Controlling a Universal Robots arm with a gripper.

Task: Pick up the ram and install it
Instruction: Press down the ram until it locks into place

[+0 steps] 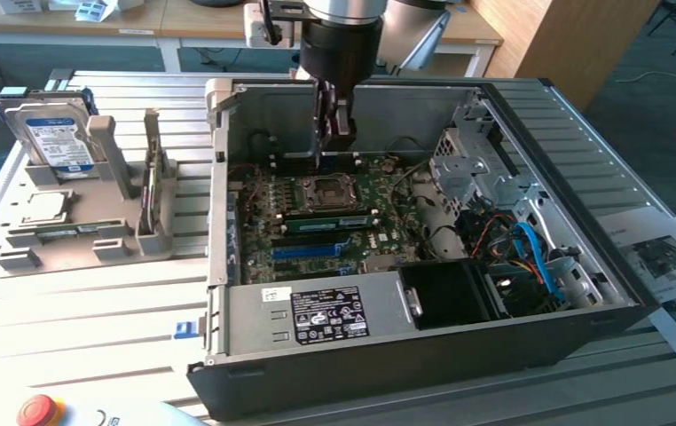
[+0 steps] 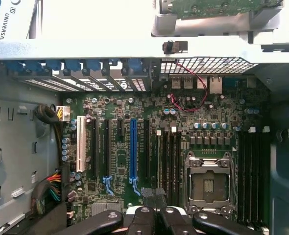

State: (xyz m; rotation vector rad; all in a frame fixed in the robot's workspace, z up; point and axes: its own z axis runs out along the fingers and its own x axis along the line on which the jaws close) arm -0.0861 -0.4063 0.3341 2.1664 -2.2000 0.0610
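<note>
Though the arm reaches down into the open computer case [image 1: 433, 364], the gripper [image 1: 341, 144] hangs well above the motherboard [image 1: 397, 232], over its rear part near the case's back wall

- Gripper: fingers pressed together, nothing pinched between them. From the wrist view the gripper [image 2: 154, 197] shows two dark fingers meeting, with the board far beneath
- The ram [image 1: 332, 221]: long green stick lying lengthwise on the motherboard, just on the near side of the CPU socket [image 1: 318, 189], between that socket and the long blue slot [image 1: 309, 251]. It sits in line with the memory slots; whether it is fully latched I cannot tell. Well apart from the gripper, not touched
- Wrist view: CPU socket [image 2: 208, 183] open, silver frame; blue slot [image 2: 133, 152] upright among black slots; red wire looping near the rear ports
- Power supply [image 1: 314, 315] along the case's near edge, label facing up
- On the exterior view's left, outside the case: grey rack [image 1: 90, 240] with a hard drive [image 1: 60, 133] standing on edge in it
- Red button [image 1: 37, 410] at the near corner of the table
</note>
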